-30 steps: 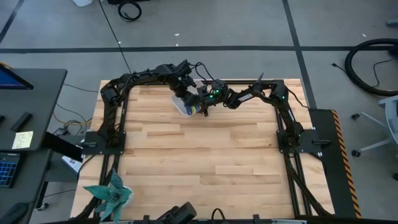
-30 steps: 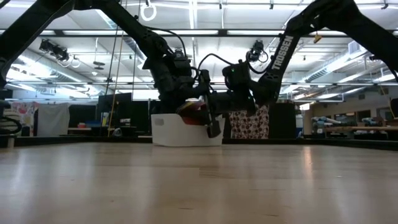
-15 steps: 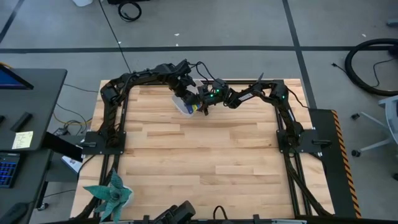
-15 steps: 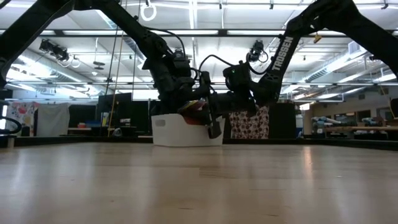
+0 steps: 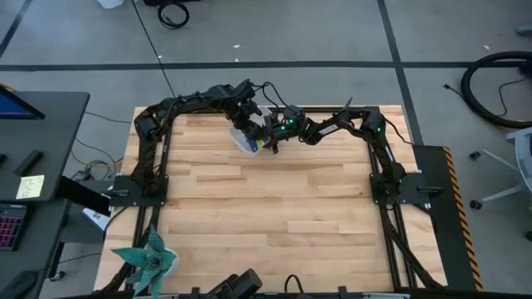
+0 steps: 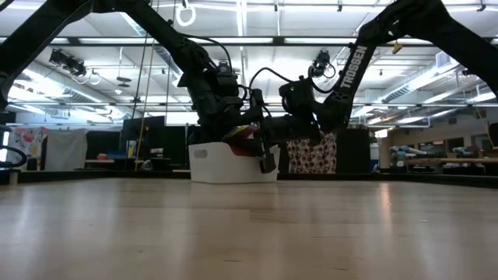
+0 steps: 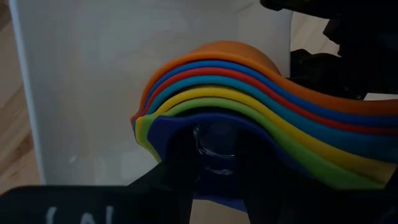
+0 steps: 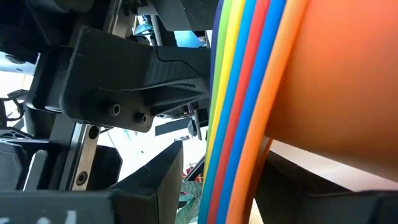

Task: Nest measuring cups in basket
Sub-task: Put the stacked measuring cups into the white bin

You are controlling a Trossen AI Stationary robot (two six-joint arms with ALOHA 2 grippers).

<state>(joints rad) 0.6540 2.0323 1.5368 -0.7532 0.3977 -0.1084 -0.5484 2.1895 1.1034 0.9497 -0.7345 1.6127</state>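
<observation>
The measuring cups (image 7: 211, 74) form one nested stack: orange outermost, then blue, red, light blue, yellow and green, with dark blue innermost. The stack hangs over the white basket (image 5: 241, 141) at the table's far middle, showing above the basket's rim (image 6: 226, 149). My left gripper (image 7: 214, 180) comes down on the stack's open side and is shut on it. My right gripper (image 8: 230, 177) reaches in level from the right and is open. One of its fingers (image 8: 165, 180) stands on the open side of the stack, the other by the orange bottom (image 8: 336, 81). I cannot tell whether they touch. My left gripper holds the nested stack at the innermost dark blue cup (image 7: 205, 127). Its own dark fingers (image 7: 177, 168) cover the exact place. They come slanting down from above. The stack sits open side up over the basket. Whether its orange bottom rests on the basket floor is hidden.
The wooden table top (image 5: 274, 208) lies bare toward the near edge. A green plant (image 5: 150, 259) stands at the near left corner. The arms' dark frames (image 5: 154, 166) run along both sides of the table.
</observation>
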